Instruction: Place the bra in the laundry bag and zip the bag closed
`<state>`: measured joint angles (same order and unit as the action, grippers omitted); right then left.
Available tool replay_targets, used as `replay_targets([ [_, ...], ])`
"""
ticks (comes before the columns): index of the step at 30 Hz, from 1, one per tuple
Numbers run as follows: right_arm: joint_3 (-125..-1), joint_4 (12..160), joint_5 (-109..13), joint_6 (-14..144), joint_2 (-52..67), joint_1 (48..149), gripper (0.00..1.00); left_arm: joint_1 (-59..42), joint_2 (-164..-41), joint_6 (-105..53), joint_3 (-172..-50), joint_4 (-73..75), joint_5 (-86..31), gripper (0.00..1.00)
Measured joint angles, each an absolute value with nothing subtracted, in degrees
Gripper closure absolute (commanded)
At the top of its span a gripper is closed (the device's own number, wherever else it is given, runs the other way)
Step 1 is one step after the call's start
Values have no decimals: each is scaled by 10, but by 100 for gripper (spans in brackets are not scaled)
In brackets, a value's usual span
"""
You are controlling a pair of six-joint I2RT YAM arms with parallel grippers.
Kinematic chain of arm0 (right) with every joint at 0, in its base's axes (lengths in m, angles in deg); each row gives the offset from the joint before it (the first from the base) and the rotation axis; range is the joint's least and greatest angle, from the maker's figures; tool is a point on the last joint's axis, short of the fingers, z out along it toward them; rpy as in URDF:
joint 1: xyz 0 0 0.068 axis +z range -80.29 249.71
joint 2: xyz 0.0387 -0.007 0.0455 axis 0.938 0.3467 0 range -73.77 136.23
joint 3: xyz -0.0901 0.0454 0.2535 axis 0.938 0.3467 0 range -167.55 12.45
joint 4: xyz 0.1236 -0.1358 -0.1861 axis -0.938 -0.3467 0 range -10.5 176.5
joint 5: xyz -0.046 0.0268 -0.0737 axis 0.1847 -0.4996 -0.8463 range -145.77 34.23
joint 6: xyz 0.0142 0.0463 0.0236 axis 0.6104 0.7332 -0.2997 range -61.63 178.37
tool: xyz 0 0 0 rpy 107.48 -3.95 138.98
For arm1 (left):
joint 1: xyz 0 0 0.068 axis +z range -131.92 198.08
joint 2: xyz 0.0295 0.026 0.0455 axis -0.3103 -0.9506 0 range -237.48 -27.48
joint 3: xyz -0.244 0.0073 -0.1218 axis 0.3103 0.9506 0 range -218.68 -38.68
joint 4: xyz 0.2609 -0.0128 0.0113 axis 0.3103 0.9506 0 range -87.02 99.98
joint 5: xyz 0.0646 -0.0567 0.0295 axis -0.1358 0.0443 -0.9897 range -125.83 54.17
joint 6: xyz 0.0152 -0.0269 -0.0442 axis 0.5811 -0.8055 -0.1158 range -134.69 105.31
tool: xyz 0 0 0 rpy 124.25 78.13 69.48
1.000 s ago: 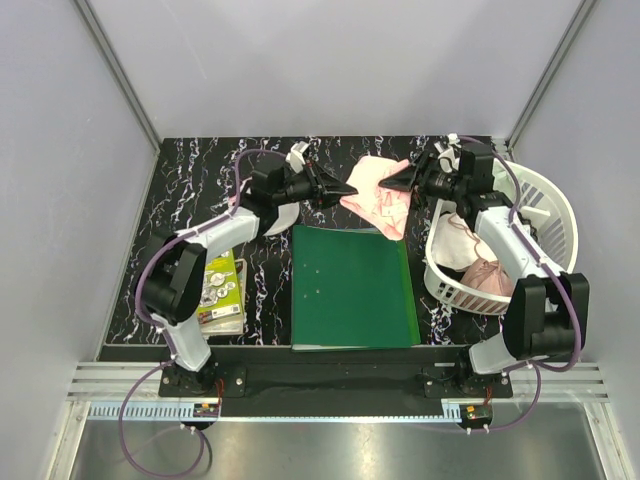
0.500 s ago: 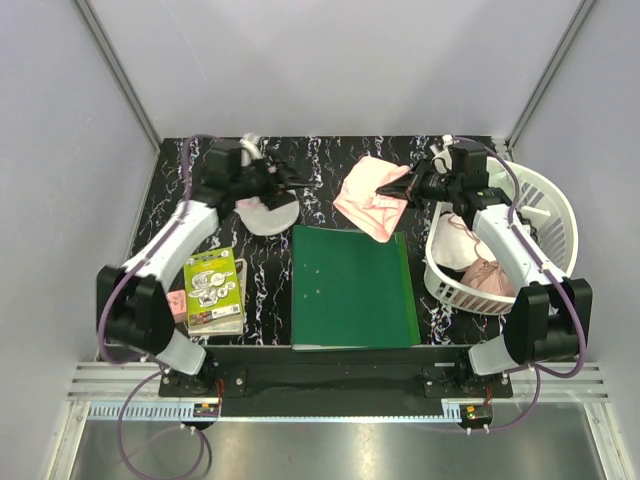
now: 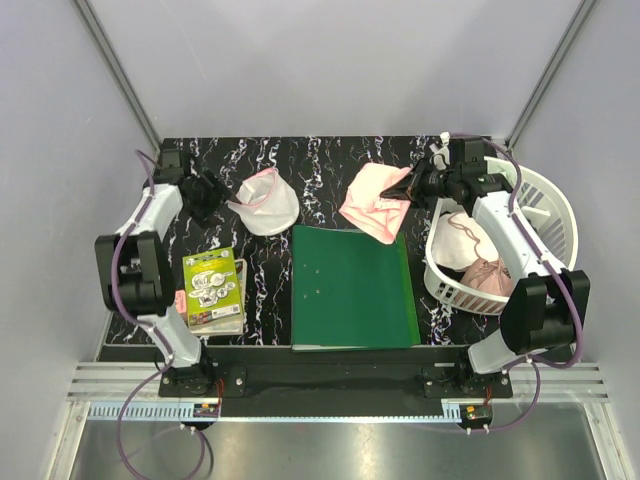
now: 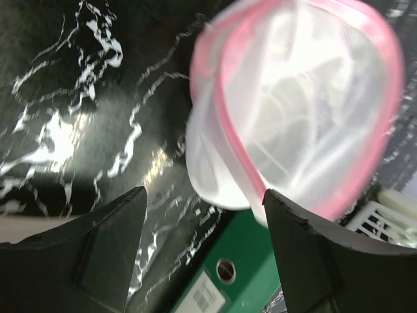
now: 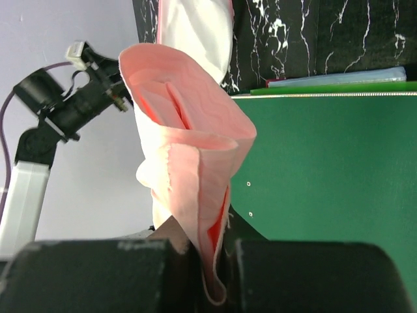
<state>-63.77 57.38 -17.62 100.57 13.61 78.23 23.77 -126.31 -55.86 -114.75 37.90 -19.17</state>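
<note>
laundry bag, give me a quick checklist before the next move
1. right tool shut on pink bra: ok
2. left tool open, not touching laundry bag: ok
3. bag mouth held open: not ok, nothing grips it
4. bra above the bag: not ok, it hangs well off to the bag's right
5. zip slider position: cannot tell

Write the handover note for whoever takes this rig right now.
Left gripper: open, empty, just left of the laundry bag, not touching it.
Right gripper: shut on the pink bra, which hangs by the far edge of the green folder.
Laundry bag: lying on the table, its mouth apparently open.
Done: bra gripped.
Left: put the bra in the bag, then zip it closed.
</note>
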Motion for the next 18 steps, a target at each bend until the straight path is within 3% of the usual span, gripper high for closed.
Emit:
replay_targets([
  [3,-660,556,-182,996,145,784,100,238,-1326,-563,-1178,381,-186,34],
  [4,-672,549,-186,991,151,786,100,238,-1339,-564,-1184,381,-183,52],
  [7,-704,540,-198,980,171,800,100,236,-1352,-571,-1188,379,-172,77],
  [11,-765,529,-222,959,225,840,100,223,-1345,-577,-1178,345,-156,84],
  [13,-815,527,-235,944,269,866,100,211,-1326,-593,-1148,308,-146,80],
  [14,-842,527,-241,936,293,879,100,203,-1311,-603,-1123,285,-141,62],
  [17,-917,539,-258,921,362,912,100,173,-1257,-637,-1044,231,-125,37],
  [18,-941,546,-262,918,387,921,100,164,-1243,-645,-1025,218,-121,23],
])
